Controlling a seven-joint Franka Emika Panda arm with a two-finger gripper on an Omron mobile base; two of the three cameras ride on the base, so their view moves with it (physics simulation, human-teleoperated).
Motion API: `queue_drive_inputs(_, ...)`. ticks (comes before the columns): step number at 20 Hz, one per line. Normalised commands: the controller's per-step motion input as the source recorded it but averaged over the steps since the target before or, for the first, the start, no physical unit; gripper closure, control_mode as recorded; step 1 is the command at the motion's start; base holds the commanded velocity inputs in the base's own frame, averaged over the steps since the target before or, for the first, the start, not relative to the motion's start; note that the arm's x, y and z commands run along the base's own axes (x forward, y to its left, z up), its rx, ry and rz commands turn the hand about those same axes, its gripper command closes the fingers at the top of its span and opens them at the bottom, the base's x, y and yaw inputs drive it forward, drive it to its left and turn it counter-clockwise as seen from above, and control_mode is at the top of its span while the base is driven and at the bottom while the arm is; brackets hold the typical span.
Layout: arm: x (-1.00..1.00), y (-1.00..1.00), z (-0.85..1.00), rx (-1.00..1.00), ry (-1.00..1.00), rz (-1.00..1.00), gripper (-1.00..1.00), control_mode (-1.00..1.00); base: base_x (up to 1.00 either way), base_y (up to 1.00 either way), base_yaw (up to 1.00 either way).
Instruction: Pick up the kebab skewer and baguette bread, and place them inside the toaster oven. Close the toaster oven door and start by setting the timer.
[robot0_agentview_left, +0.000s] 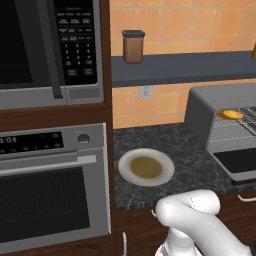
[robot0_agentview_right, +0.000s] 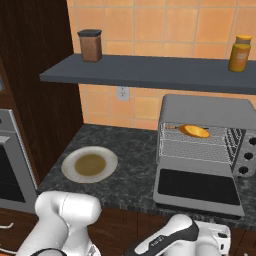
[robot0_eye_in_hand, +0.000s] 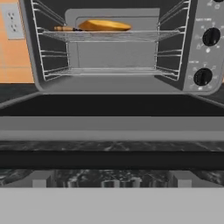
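Note:
The toaster oven (robot0_agentview_right: 205, 112) stands on the counter at the right with the toaster oven door (robot0_agentview_right: 196, 186) dropped flat open. On its upper wire rack lies the baguette bread (robot0_agentview_right: 194, 131) (robot0_eye_in_hand: 105, 25) (robot0_agentview_left: 231, 114), and the kebab skewer (robot0_eye_in_hand: 64, 29) (robot0_agentview_right: 172, 127) pokes out to its left, mostly hidden behind the bread. My gripper (robot0_eye_in_hand: 112, 180) is open and holds nothing. It sits low in front of the door's outer edge (robot0_eye_in_hand: 112, 127) and faces straight into the oven. Three dark knobs (robot0_eye_in_hand: 211, 36) (robot0_eye_in_hand: 202, 76) sit on the oven's right panel.
A white plate (robot0_agentview_right: 90, 164) (robot0_agentview_left: 146, 166) with nothing on it lies on the dark stone counter left of the toaster oven. The wall oven (robot0_agentview_left: 50, 190) and microwave (robot0_agentview_left: 50, 45) fill the left. A shelf (robot0_agentview_right: 150, 72) above carries a brown jar (robot0_agentview_right: 91, 45) and a yellow bottle (robot0_agentview_right: 240, 53).

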Motion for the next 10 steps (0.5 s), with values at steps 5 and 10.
queue_drive_inputs(5, 0.00, -0.02, -0.10, 0.00, 0.00, 0.00, -1.00, -1.00, 0.00, 0.00, 0.00)
queue_drive_inputs(10, 0.00, -0.01, -0.17, 0.00, 0.00, 0.00, -1.00, -1.00, 0.00, 0.00, 0.00)
